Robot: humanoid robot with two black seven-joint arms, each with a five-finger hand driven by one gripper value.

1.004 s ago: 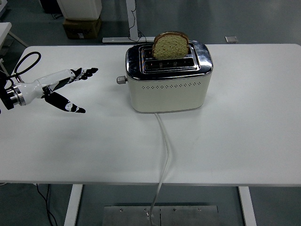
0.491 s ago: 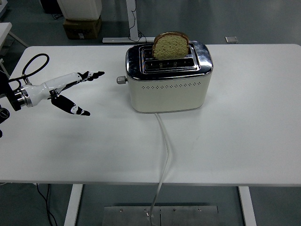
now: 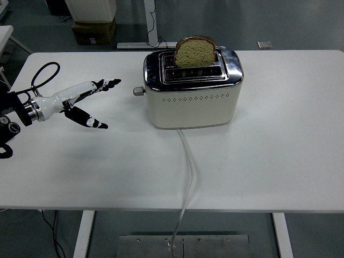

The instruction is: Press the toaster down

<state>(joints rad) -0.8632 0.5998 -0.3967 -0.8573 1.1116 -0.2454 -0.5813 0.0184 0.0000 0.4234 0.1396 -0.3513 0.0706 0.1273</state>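
Lab: grey floor (image 3: pixel 301 27), white bench (image 3: pixel 279 150).

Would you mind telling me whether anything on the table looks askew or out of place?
Nothing stands out. The cream and chrome toaster stands upright with a brown bread slice raised in its rear slot, and its white cord trails off the near edge.

Bright, even overhead light, no harsh shadows. Table (image 3: pixel 279 134) reads clean white, not blown out. Soft shadow under the toaster (image 3: pixel 192 91) along its front base, faint one beneath the left hand (image 3: pixel 80 102). Chrome toaster top shows mild specular glare on the right side. Focus sharp across the frame; bread (image 3: pixel 194 52) texture and vent holes are crisp. No motion blur. Slight wide-angle bowing at the table's edges. Floor behind is dimmer.
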